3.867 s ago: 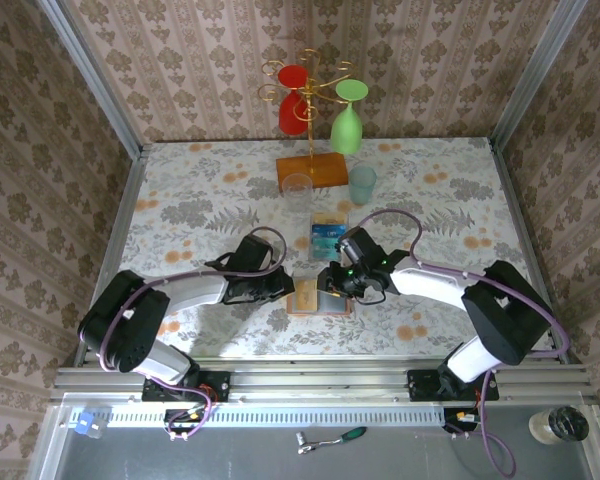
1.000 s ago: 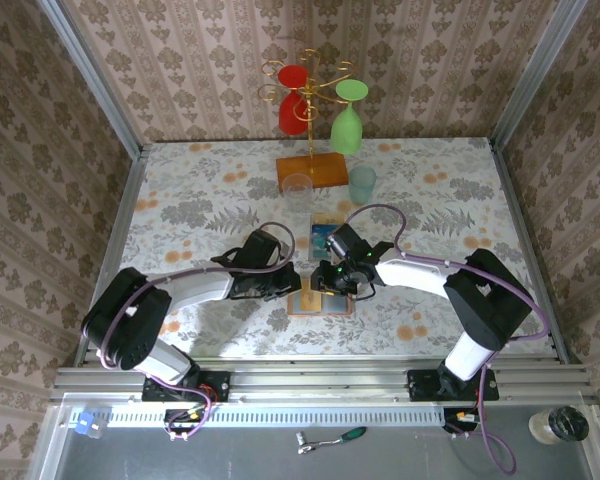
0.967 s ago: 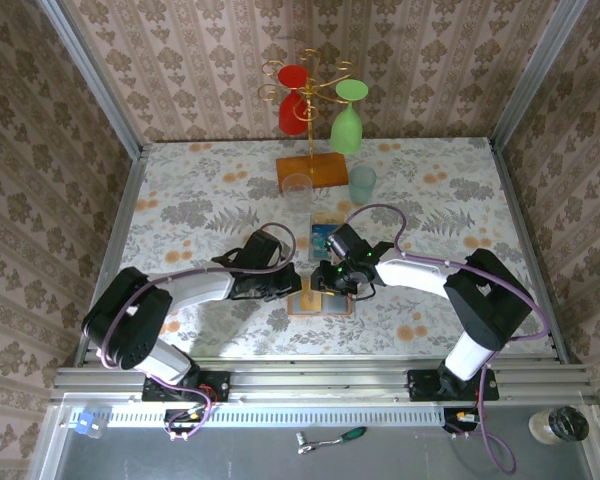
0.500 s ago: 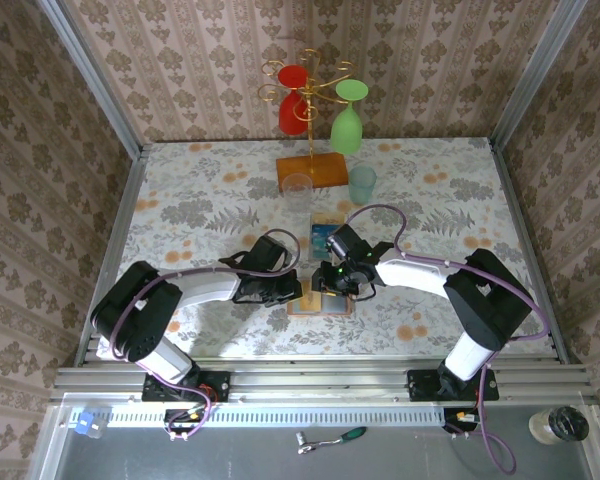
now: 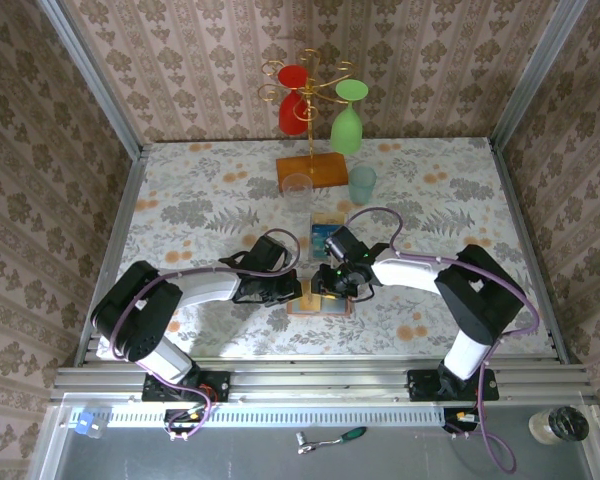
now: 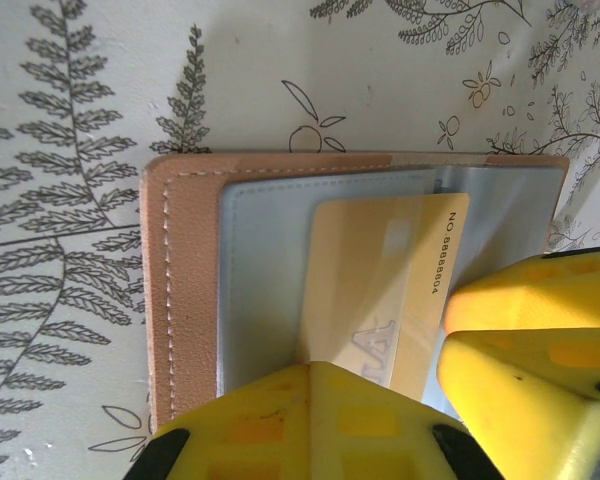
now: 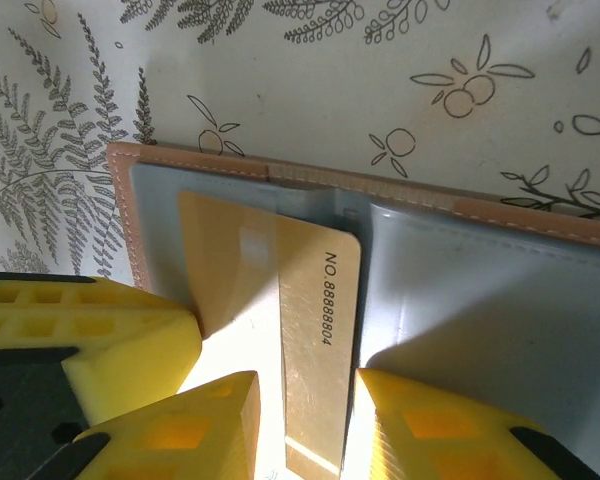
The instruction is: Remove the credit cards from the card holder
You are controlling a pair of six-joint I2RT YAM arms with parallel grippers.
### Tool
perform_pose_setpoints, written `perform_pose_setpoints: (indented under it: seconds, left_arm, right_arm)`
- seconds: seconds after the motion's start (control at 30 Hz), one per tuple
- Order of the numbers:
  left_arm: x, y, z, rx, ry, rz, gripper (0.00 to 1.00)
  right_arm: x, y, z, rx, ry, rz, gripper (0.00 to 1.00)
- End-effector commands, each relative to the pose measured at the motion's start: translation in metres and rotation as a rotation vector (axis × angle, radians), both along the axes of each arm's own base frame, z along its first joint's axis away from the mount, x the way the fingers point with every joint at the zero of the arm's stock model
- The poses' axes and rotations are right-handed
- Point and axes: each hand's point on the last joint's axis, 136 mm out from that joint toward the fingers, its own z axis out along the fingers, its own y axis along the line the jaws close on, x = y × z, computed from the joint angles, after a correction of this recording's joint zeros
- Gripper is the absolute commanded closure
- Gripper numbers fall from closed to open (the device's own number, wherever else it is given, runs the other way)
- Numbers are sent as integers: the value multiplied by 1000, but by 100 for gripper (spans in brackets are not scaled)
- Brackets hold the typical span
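While pocketed, tan card (image 7: 242, 278) underlies right pincer (image 7: 308, 388).

Staged robot test cell in a laboratory setting: aluminium frame posts (image 5: 92, 78) and wallpaper-clad panels (image 5: 180, 70) enclose a floral-covered worktop (image 5: 180, 190), with the left arm (image 5: 200, 290) and right arm (image 5: 420, 272) bolted to a slotted rail (image 5: 320, 378) at its near edge.

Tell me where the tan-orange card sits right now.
The tan-orange card sticks partly out of a blue-grey pocket of the open card holder, toward its fold; in the top view that is front-centre on the table.
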Motion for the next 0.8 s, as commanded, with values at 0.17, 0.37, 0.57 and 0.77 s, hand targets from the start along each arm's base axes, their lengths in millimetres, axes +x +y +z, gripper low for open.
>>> perform_pose_setpoints:
  seconds: [0.17,0.37,0.57,0.77]
  left_arm:
    - [-7,7,-12,40,15,-7,98]
    - [-7,7,-12,40,15,-7,98]
    - [-6,6,-12,37,12,-8,98]
    - [-7,6,-12,34,14,-5,98]
  right_arm:
    - [-5,6,-2,27,26,13,70]
    - [-2,8,9,53,2,4,75]
    - [-1,9,14,64,-12,2,79]
    - [-3,11,8,77,-1,4,78]
